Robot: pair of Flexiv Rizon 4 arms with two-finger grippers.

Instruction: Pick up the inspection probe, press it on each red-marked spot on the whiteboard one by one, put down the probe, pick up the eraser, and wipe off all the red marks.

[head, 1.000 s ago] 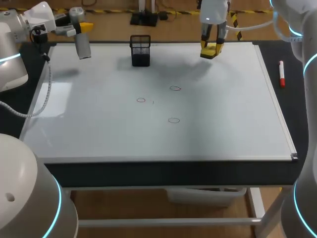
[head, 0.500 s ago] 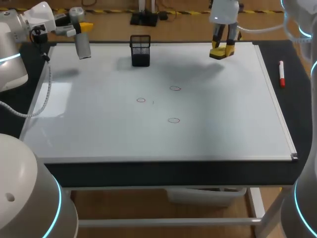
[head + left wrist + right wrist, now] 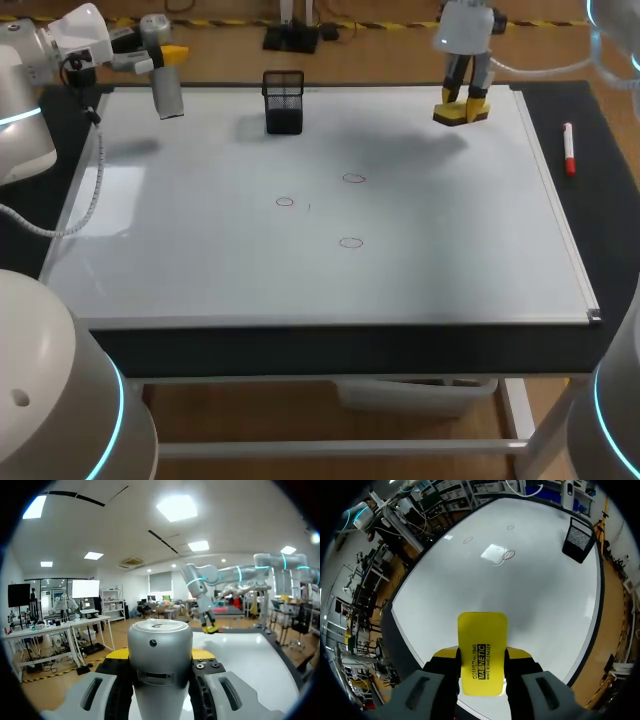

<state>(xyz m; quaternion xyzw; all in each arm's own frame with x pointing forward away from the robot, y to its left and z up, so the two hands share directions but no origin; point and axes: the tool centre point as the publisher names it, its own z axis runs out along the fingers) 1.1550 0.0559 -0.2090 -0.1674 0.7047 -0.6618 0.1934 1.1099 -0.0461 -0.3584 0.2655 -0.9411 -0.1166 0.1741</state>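
My left gripper (image 3: 165, 62) is shut on the silver cylindrical probe (image 3: 166, 92), held above the whiteboard's (image 3: 200, 260) far left corner; in the left wrist view the probe (image 3: 160, 660) fills the space between the fingers. My right gripper (image 3: 461, 106) hangs above the board's far right part, shut on the yellow eraser (image 3: 462, 112), seen as a yellow block (image 3: 482, 650) between the fingers in the right wrist view. Three small red circles lie mid-board (image 3: 285, 202), (image 3: 353, 179), (image 3: 350, 242).
A black mesh holder (image 3: 284, 101) stands at the board's far edge, also seen ahead of the right gripper (image 3: 579, 541). A red-capped marker (image 3: 568, 148) lies on the dark table right of the board.
My right arm has carried the eraser rightward along the far edge and slightly nearer. The left arm with the probe has kept still.
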